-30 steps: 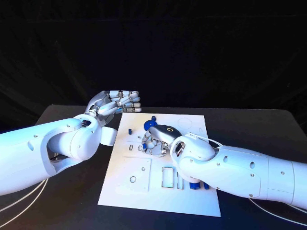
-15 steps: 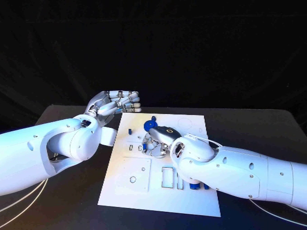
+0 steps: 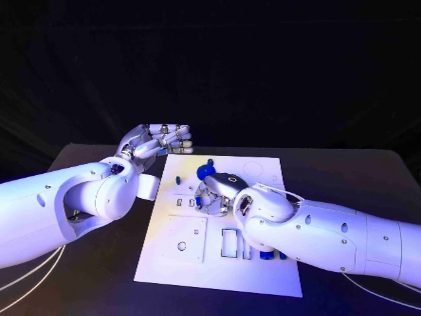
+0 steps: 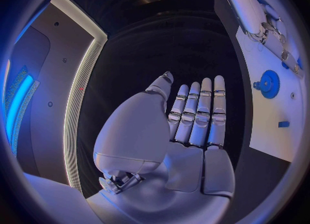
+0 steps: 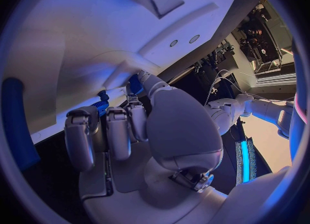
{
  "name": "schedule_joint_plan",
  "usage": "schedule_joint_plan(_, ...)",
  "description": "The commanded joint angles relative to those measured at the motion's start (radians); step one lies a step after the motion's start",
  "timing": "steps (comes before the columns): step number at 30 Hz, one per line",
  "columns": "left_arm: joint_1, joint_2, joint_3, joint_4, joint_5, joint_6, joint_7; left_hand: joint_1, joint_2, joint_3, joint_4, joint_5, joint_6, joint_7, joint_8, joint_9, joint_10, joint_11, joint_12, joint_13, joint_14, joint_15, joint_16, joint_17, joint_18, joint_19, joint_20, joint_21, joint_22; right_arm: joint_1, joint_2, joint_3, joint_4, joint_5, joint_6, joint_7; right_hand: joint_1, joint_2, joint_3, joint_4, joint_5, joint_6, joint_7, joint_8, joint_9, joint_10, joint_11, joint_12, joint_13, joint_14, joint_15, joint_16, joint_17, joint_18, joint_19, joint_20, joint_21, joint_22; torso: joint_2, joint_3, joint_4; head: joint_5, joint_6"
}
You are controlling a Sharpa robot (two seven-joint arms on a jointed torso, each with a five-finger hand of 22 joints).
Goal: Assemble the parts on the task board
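Observation:
The white task board lies in the middle of the black table. My right hand is curled down onto the board's middle. In the right wrist view a small ribbed blue part sits pinched at its fingertips. A blue gear stands on the board just beyond that hand, and it also appears in the left wrist view as the gear. My left hand hovers off the board's far left corner. Its palm is flat, its fingers are straight and it holds nothing.
A small blue peg stands near the board's left edge. More blue parts lie at the board's near right, partly under my right forearm. Bare black table stretches to the right of the board.

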Motion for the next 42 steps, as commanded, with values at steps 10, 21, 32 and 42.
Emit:
schedule_joint_plan(10, 0.001, 0.0, 0.0, 0.001, 0.001, 0.017, 0.001, -0.003, 0.007, 0.006, -0.002, 0.003, 0.005, 0.004, -0.006, 0.0, 0.0, 0.004, -0.005, 0.001, -0.003, -0.002, -0.004, -0.001, 0.012, -0.001, 0.008, -0.007, -0.002, -0.004, 0.0, -0.003, -0.003, -0.012, 0.01, -0.015, -0.021, -0.041, -0.031, 0.016, -0.097, -0.053, 0.015, -0.03, -0.016, -0.035, 0.013, -0.041, 0.062, 0.092, 0.021, -0.002, 0.201, -0.007, 0.103, 0.02, 0.005, 0.263, 0.0, -0.0001, 0.0003, 0.001, 0.001)
schedule_joint_plan(21, 0.001, -0.001, 0.0, -0.007, -0.016, 0.02, -0.026, -0.009, 0.002, 0.007, -0.003, 0.002, 0.009, 0.001, -0.009, 0.0, 0.006, 0.0, -0.006, 0.002, 0.025, -0.009, 0.004, 0.005, 0.014, 0.014, 0.003, 0.003, -0.001, -0.003, -0.025, -0.003, 0.033, -0.008, -0.113, 0.029, 0.073, -0.105, -0.213, 0.193, -0.12, -0.212, 0.058, -0.043, -0.083, -0.075, 0.048, -0.08, 0.015, 0.091, 0.052, -0.004, 0.199, -0.007, 0.103, 0.053, 0.005, 0.263, -0.001, 0.0001, 0.0004, 0.001, 0.004)
schedule_joint_plan(32, 0.001, 0.003, 0.0, -0.056, -0.19, 0.106, -0.2, -0.012, -0.012, 0.05, -0.002, 0.003, 0.081, -0.044, 0.0, 0.006, 0.168, -0.064, 0.031, 0.014, 0.286, -0.095, 0.125, 0.085, 0.015, 0.179, -0.084, 0.132, 0.052, 0.046, -0.153, 0.01, 0.157, 0.246, -0.261, 0.265, 0.136, -0.043, -0.188, 0.197, -0.016, -0.086, 0.027, 0.021, -0.072, -0.08, 0.026, -0.082, 0.007, 0.082, 0.035, -0.024, 0.166, -0.006, 0.102, 0.041, 0.004, 0.262, -0.02, -0.0026, -0.0059, 0.011, 0.01)
schedule_joint_plan(42, 0.006, 0.026, 0.001, -0.117, -0.596, 0.313, -0.601, -0.124, -0.035, 0.011, 0.104, -0.001, 0.162, -0.123, 0.045, 0.052, 0.375, -0.157, 0.252, 0.195, 0.473, -0.192, 1.104, 1.004, -0.03, 0.469, -0.206, 0.62, 0.497, 0.15, -0.388, 0.014, 0.227, 0.782, -0.089, 0.412, 0.113, -0.011, -0.2, 0.174, 0.042, -0.021, -0.003, 0.055, -0.073, -0.189, -0.005, -0.277, -0.171, 0.012, 0.004, -0.234, -0.101, 0.059, -0.053, 0.005, -0.254, 0.078, -0.062, -0.0102, -0.0091, 0.028, -0.005)
